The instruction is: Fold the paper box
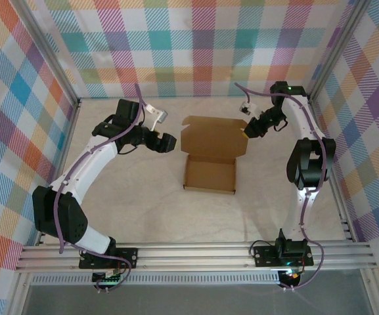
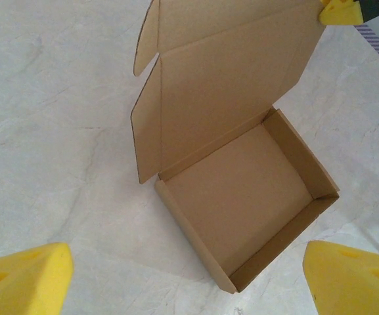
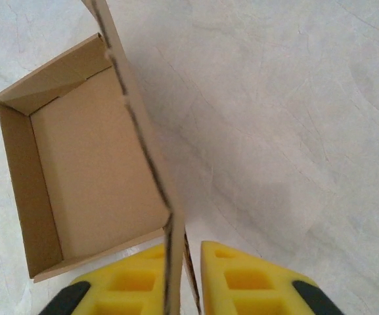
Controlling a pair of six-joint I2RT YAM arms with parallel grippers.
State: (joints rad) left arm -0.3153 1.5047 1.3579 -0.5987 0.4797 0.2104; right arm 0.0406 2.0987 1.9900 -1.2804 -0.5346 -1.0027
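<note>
Right end effector (image 3: 186, 257) straddles the raised lid edge of the paper box (image 1: 210, 161) — tray just to its left. Left end effector (image 1: 167, 142) gapes wide, box straight ahead. Swing the lid down slowly, steering side flaps inside the walls.

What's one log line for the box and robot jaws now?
paper box: tray formed, lid open | left jaws: open, clear of box | right jaws: part open around lid flap

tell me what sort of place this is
Probably a robot lab test cell: a table walled in by plaid panels on a metal frame, a left arm and right arm bolted to a rail at its near edge, and a box between them.
</note>
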